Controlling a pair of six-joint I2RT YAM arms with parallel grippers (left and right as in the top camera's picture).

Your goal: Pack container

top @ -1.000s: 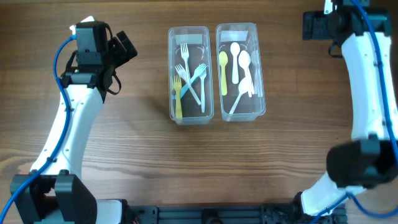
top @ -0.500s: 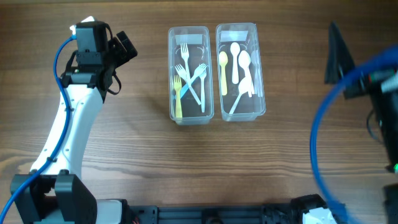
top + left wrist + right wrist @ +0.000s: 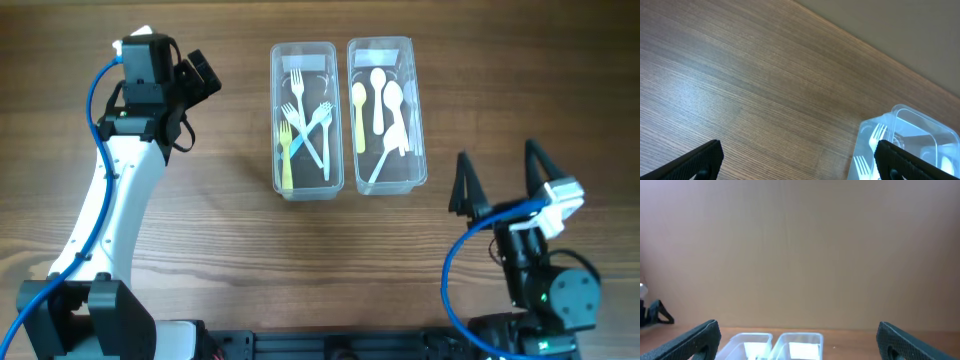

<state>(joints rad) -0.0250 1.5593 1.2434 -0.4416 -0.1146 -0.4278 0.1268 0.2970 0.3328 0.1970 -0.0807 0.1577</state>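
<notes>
Left gripper (image 3: 205,75) 9 o'clock, right gripper (image 3: 498,178) 4 o'clock of side-by-side fork container (image 3: 276,110), spoon container (image 3: 418,100); both fingers spread wide

On the wooden table (image 3: 210,230) stand the fork container (image 3: 308,192) and spoon container (image 3: 380,43), side by side.

l gripper (image 3: 797,154), r gripper (image 3: 797,336): spread wide

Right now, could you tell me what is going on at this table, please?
Two clear containers stand side by side on the table. The left container holds forks and the right container holds spoons. All cutlery in view is inside them. Both grippers are open and empty: the left gripper hovers left of the containers, and the right gripper hovers right of them.
</notes>
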